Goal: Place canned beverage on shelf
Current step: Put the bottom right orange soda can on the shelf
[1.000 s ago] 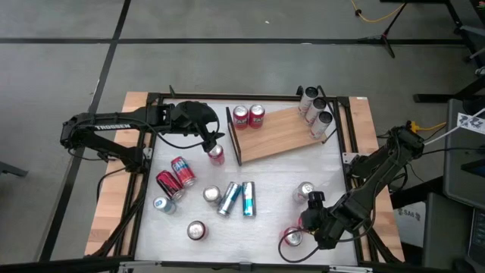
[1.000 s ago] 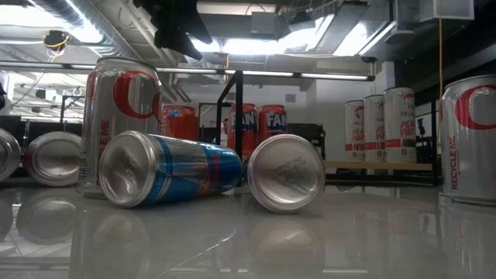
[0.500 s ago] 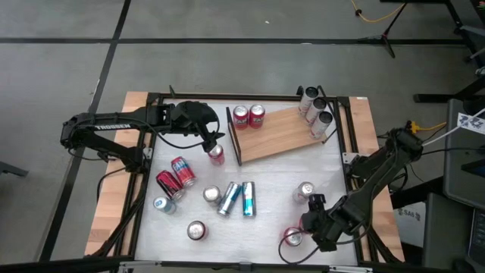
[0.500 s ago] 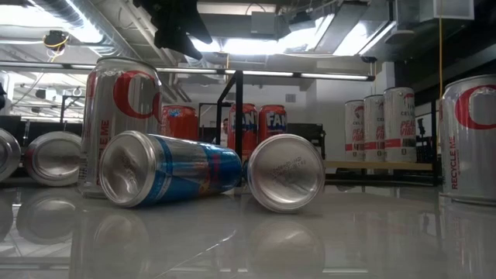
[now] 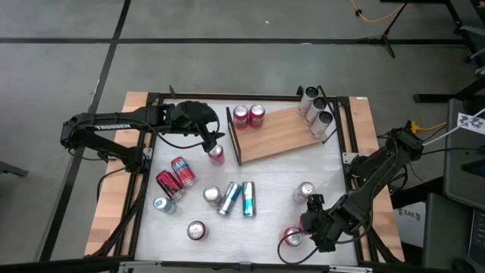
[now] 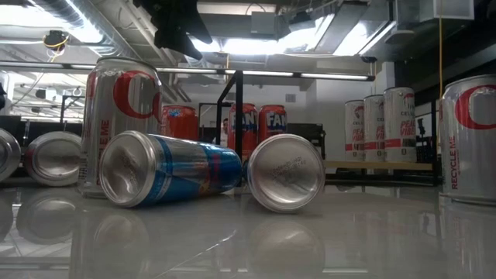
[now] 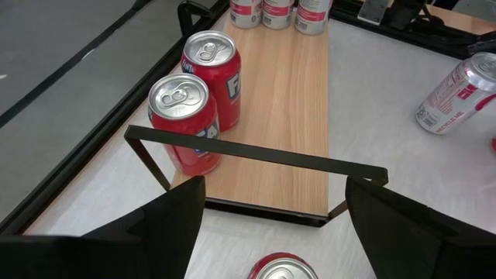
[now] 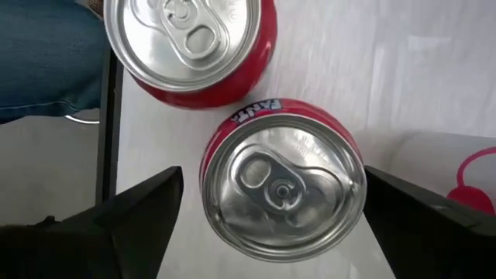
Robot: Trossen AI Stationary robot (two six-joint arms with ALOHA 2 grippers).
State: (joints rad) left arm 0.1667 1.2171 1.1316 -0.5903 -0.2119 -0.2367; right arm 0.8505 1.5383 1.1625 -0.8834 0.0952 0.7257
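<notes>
The shelf [image 5: 276, 135], a wood-grain board with a dark upright rail [image 7: 256, 155] at its left end, lies at the table's far side. On it stand two red cans [image 7: 194, 116] by the rail and three pale cans [image 5: 318, 106] at the other end. My left gripper [image 5: 214, 139] hangs open above an upright red can [image 5: 216, 154] in front of the rail; that can's top [image 7: 283, 267] shows between the fingers, untouched. At the near right, my right gripper [image 8: 273, 174] points down, open, its fingers on either side of an upright red can [image 8: 302, 225] without touching it.
A second red can [image 8: 186, 46] stands right beside the one under my right gripper. Several loose cans lie or stand on the white table, among them two blue ones [image 5: 239, 199] on their sides and two red ones [image 5: 176, 177]. A dark frame [image 5: 345, 144] edges the table.
</notes>
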